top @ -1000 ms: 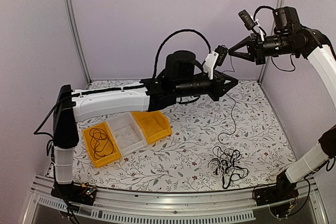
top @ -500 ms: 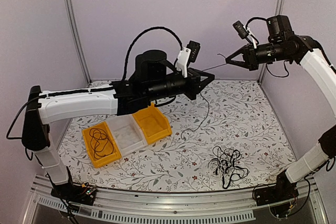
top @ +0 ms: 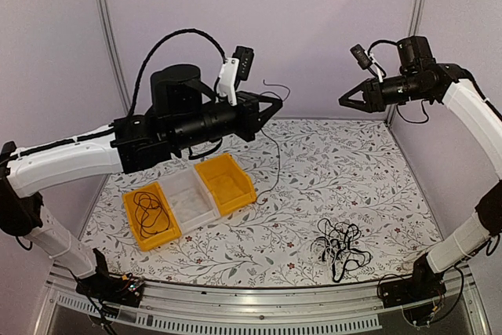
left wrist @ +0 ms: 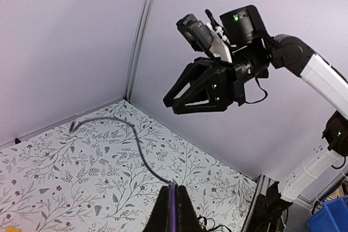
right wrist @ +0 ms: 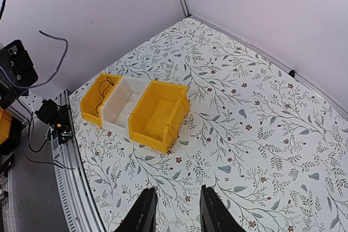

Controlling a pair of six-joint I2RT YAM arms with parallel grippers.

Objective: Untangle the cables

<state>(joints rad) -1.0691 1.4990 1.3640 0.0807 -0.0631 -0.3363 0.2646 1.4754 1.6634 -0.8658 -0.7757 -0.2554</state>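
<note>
My left gripper pinches one cable, my right gripper's jaws are apart; three bins; one pile too knotted to count

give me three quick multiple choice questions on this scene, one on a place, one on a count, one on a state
1. Where does the tangled pile of cables lie? A in the clear bin B on the metal rail C on the table
2. How many yellow bins are there? A one B two C four
3. The right gripper is: A open, empty B shut, empty C shut on a bin
C: it sits on the table. B: one at each end of the row. A: fingers apart, nothing between.
</note>
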